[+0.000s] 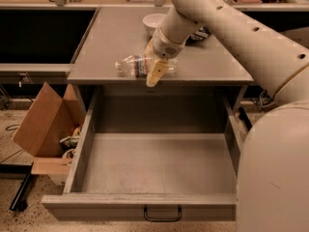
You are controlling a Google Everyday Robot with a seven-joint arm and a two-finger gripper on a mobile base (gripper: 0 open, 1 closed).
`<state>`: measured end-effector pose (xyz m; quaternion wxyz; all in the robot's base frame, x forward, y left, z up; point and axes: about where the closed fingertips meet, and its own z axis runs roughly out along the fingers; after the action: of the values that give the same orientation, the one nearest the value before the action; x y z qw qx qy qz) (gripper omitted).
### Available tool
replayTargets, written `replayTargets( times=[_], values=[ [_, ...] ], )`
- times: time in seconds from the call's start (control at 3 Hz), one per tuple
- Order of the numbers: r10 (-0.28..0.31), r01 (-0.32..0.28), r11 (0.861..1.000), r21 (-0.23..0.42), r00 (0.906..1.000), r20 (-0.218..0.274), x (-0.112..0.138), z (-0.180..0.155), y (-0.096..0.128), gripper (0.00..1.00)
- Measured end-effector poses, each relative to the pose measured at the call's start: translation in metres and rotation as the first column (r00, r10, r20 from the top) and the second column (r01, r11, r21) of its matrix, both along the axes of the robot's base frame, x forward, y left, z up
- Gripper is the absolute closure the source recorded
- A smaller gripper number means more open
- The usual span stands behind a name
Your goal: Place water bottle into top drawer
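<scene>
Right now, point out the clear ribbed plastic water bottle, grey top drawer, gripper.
clear ribbed plastic water bottle (127, 65): camera view, clear body left of its label.
grey top drawer (159, 163): camera view, bare floor.
gripper (155, 76): camera view, beige tip, over the bottle's label end.
</scene>
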<state>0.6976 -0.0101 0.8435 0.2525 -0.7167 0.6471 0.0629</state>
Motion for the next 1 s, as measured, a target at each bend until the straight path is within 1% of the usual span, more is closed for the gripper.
replayTargets(
  times=[0.33, 0.67, 1.0],
  values=[
    [0.029, -0.029, 0.999, 0.021, 0.9995, -0.015, -0.015, 0.004, 0.008, 0.50],
    [0.040, -0.039, 0.998, 0.039, 0.9983, -0.043, -0.035, -0.008, 0.007, 0.74],
    [0.025, -0.022, 0.999, 0.045, 0.9968, -0.076, -0.070, -0.012, -0.006, 0.97]
  ],
)
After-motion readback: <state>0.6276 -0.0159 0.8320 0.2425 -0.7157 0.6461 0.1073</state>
